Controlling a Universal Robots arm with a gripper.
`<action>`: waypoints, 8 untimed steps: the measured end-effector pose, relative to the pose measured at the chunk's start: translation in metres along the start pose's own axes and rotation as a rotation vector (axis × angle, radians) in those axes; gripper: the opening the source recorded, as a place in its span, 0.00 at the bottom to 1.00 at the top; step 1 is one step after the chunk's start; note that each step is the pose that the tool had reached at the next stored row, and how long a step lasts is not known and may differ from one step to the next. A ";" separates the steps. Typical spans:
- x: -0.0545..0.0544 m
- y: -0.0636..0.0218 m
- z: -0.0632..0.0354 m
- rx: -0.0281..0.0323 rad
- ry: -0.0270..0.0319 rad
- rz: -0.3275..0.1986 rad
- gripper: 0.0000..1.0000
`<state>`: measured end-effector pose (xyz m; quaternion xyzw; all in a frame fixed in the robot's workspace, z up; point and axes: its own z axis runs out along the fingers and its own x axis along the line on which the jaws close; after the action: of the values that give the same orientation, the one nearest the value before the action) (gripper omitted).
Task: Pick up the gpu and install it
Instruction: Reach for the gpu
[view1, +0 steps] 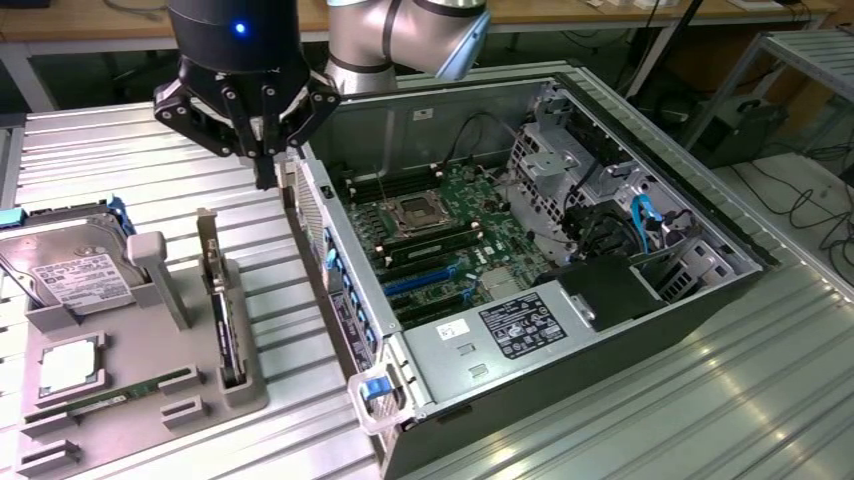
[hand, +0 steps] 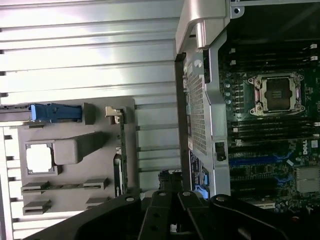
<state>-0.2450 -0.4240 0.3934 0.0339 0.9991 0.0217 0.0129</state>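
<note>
1 gpu (view1: 224, 312) stands edge-on, partly hidden by grey holder (view1: 140, 350)

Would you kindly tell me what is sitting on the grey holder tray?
The tray holds a hard drive, processor chip, green memory stick and the gpu on edge; its lower edge is hidden in the slot.

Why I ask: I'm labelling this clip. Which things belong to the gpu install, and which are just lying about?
Job: gpu, upright in grey holder; shut gripper; open computer case; motherboard.
Lying about: hard drive; memory stick; processor chip.
</note>
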 end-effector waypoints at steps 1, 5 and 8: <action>0.001 -0.0014 -0.0001 -0.0001 -0.0001 0.000 0.11; 0.006 -0.0072 -0.0004 -0.0001 0.0000 0.000 0.11; 0.014 -0.0098 -0.0008 0.0000 0.0000 0.000 0.11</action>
<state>-0.2595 -0.4329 0.3933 0.0339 0.9991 0.0217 0.0130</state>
